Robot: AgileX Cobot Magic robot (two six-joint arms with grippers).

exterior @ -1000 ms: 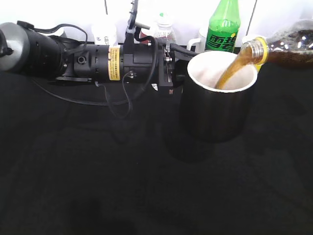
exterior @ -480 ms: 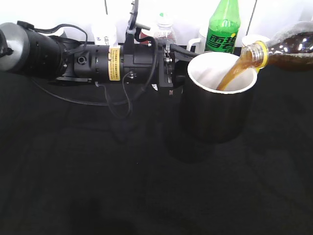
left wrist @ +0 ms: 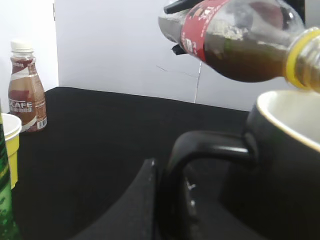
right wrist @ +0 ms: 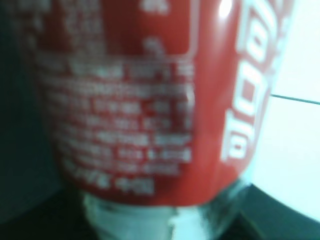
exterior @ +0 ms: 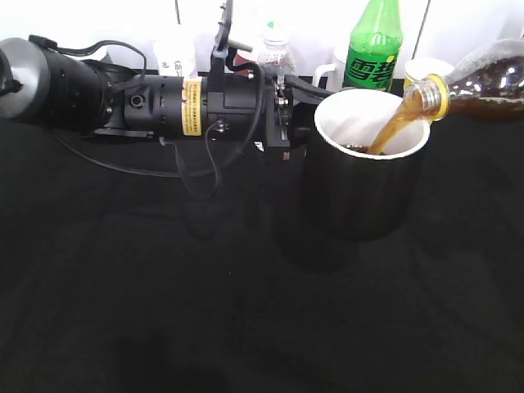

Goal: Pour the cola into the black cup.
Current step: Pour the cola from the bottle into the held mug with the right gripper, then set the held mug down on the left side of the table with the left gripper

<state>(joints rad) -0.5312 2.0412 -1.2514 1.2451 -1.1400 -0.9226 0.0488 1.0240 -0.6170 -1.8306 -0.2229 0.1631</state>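
Note:
The black cup, white inside, is held up above the black table, right of the middle. My left gripper reaches in from the left and is shut on its handle, with one finger pressed against it. The cola bottle hangs tilted at the upper right, its mouth over the cup's rim. A brown stream runs into the cup, where dark liquid shows. The bottle's red label fills the right wrist view. My right gripper holds the bottle, and its fingers are hidden behind it.
A green soda bottle, a small clear water bottle, a pale mug and a yellow paper cup stand along the back edge behind the black cup. A brown coffee bottle stands further off.
The cola bottle's mouth has hardly moved while the stream keeps running. Dark liquid now shows inside the cup. The left arm and the cup have not moved.

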